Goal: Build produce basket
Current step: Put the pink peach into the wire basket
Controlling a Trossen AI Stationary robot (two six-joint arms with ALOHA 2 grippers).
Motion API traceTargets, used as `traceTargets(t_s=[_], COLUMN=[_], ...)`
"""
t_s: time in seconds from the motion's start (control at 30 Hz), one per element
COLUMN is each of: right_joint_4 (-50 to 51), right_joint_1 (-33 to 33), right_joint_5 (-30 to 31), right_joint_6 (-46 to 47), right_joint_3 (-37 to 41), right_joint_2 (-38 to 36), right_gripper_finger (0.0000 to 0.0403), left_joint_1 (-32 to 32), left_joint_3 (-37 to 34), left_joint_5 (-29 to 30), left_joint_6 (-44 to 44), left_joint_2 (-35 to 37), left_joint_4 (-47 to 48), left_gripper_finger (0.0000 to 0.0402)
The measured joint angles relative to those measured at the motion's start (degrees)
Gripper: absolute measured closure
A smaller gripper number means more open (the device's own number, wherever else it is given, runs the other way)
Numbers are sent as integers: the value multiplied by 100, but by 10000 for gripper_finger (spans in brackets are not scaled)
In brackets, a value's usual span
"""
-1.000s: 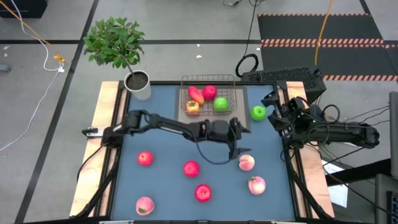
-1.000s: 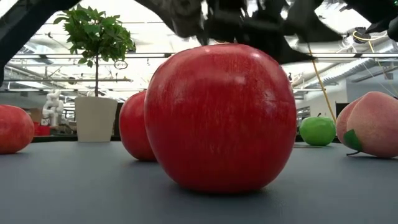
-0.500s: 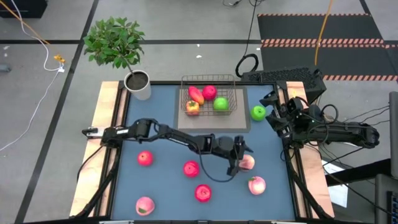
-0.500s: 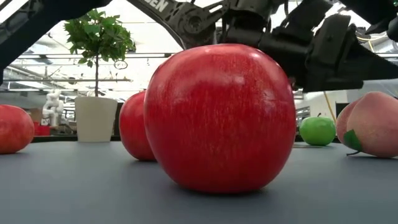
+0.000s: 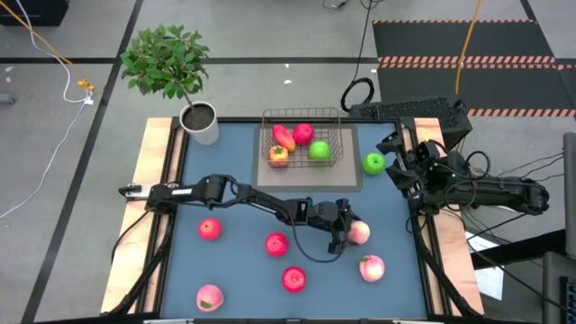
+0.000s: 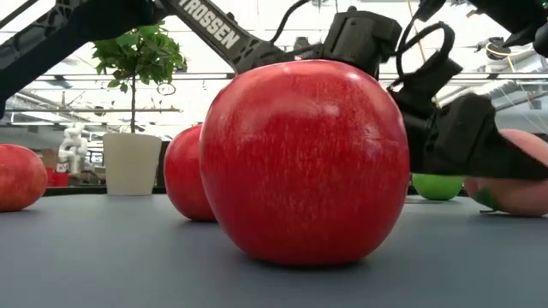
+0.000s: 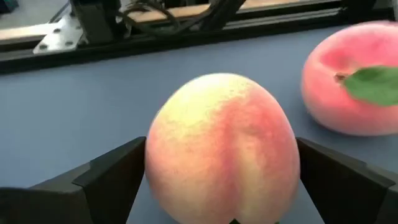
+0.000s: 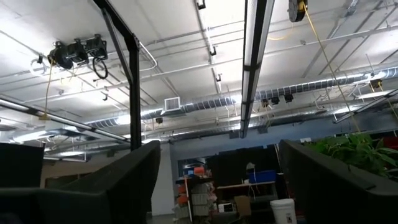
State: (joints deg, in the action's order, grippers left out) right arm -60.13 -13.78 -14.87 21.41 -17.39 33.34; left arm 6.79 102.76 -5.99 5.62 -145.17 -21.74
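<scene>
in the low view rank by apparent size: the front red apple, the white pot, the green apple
1. front red apple, largest, though it sits nearest the camera, so that inflates it
2. white pot
3. green apple, smallest, partly hidden behind the left gripper

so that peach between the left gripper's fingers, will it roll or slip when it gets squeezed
The peach is round and sits free on the flat table, so an off-centre squeeze would probably roll it. Its skin looks smooth and the left gripper has flat fingers open on either side, so it may slip. It looks rigid, unlikely to squash.
</scene>
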Motion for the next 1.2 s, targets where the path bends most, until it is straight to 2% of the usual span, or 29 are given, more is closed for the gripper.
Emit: traceTargets(t_s=[0.4,0.5,0.63,0.73,0.87,1.03,1.2], right_joint_4=[31,31,31,38,58,62,62], right_joint_1=[0,0,-1,-2,-2,-2,-2], right_joint_5=[-2,-2,-4,-4,-7,-25,-39], right_joint_6=[0,0,0,-8,-20,-21,-20], right_joint_3=[0,0,0,0,0,0,0], right_joint_2=[-9,-9,-9,-9,-9,-9,-9], right_gripper_finger=[83,83,83,83,83,83,83], left_joint_1=[-140,-146,-163,-173,-165,-89,-66], left_joint_3=[-2,-2,-2,-4,-7,-11,-2], left_joint_5=[-258,-257,-258,-146,237,1315,1909], left_joint_6=[-297,-299,-342,-338,-78,351,264], left_joint_2=[-87,-87,-58,1,379,1045,1630], left_joint_4=[-240,-240,-190,-54,788,2004,2606], left_gripper_finger=[10,30,76,81,80,63,79])
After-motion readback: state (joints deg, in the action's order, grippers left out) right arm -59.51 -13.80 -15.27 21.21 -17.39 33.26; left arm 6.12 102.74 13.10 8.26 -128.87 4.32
